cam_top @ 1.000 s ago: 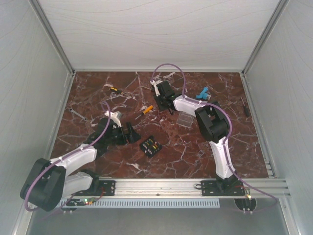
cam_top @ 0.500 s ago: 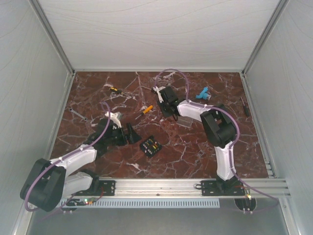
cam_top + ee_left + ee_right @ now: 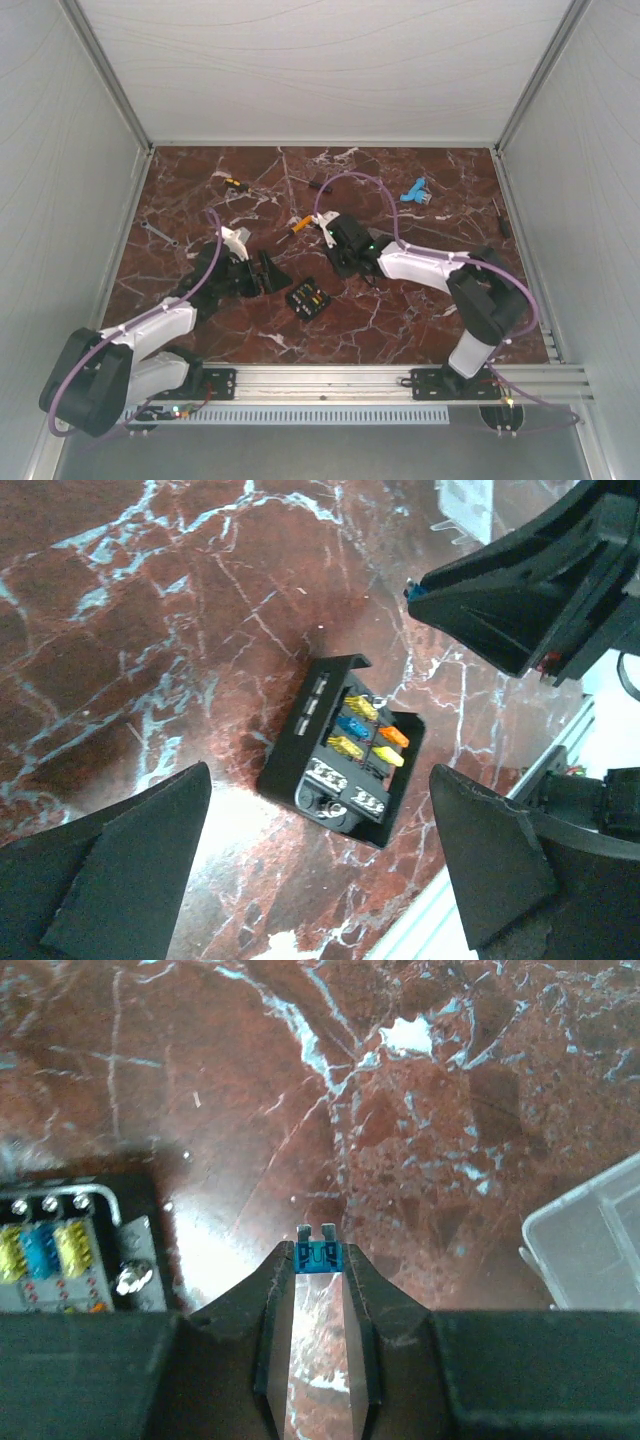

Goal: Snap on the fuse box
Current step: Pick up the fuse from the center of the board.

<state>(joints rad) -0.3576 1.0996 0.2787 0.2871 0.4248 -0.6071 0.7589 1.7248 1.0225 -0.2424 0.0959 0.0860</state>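
Okay, my right end effector [image 3: 320, 1260] pinches a blue fuse [image 3: 319, 1253], with the fuse box [image 3: 60, 1255] just beside it on the surface [image 3: 450, 1080]. My left end effector [image 3: 320, 780] gapes wide beside the box. The fuse isn't seated yet, I'd say.

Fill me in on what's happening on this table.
The right gripper pinches a small blue fuse between its fingertips, just above the marble table and a little way from the fuse box. The box lies open on the table with yellow, blue and orange fuses inside. The left gripper hangs beside the box with its jaws wide apart, holding nothing. A clear container lies off to the side.
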